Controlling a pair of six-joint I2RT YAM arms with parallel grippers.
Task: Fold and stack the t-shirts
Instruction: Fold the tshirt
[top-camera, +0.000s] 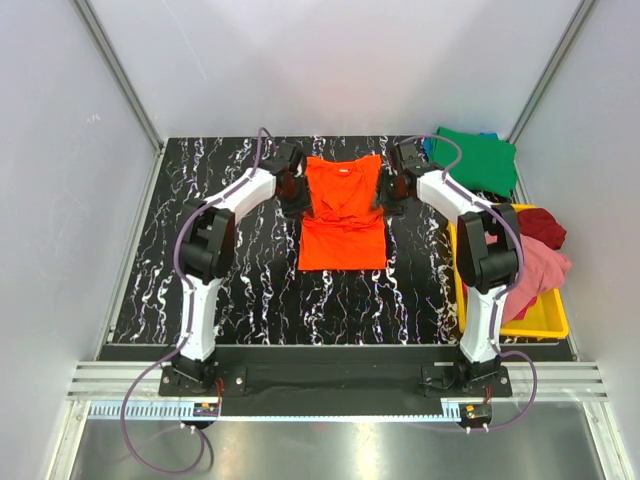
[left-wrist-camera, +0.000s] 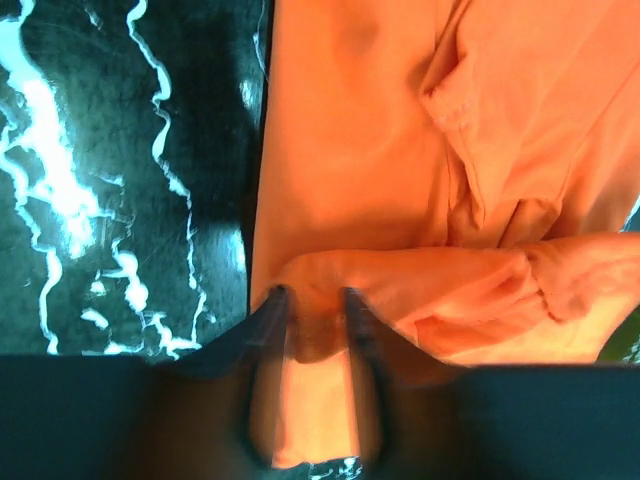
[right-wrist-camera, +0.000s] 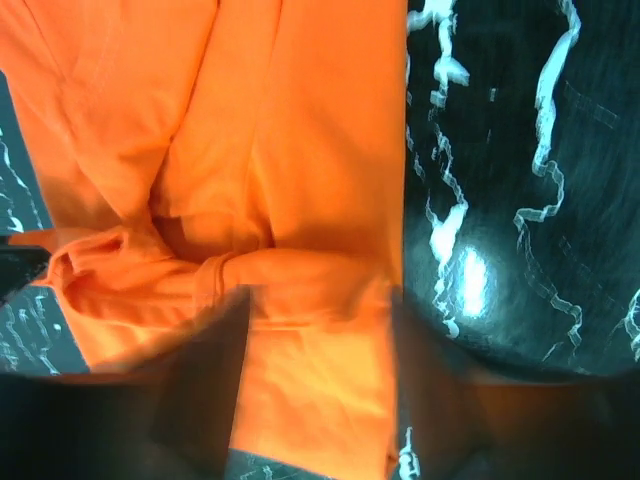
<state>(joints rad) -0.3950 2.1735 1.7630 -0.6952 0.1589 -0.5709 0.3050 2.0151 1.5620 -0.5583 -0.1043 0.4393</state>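
The bright orange t-shirt (top-camera: 342, 215) lies flat at the back middle of the table, its sides folded in and its collar at the far end. My left gripper (top-camera: 293, 194) is at the shirt's left edge. In the left wrist view the gripper (left-wrist-camera: 315, 305) has its jaws partly open, letting go of a bunched fold of the orange shirt (left-wrist-camera: 360, 150). My right gripper (top-camera: 391, 192) is at the shirt's right edge. In the right wrist view the gripper (right-wrist-camera: 320, 300) is about half open over the orange shirt (right-wrist-camera: 300, 120), next to a folded sleeve.
A green t-shirt (top-camera: 480, 160) lies at the back right with a blue one (top-camera: 488, 135) showing beneath it. A dark red shirt (top-camera: 542, 227) and a pink shirt (top-camera: 545, 270) lie heaped in the yellow tray (top-camera: 535, 322) at the right. The table (top-camera: 250, 280) is black marbled.
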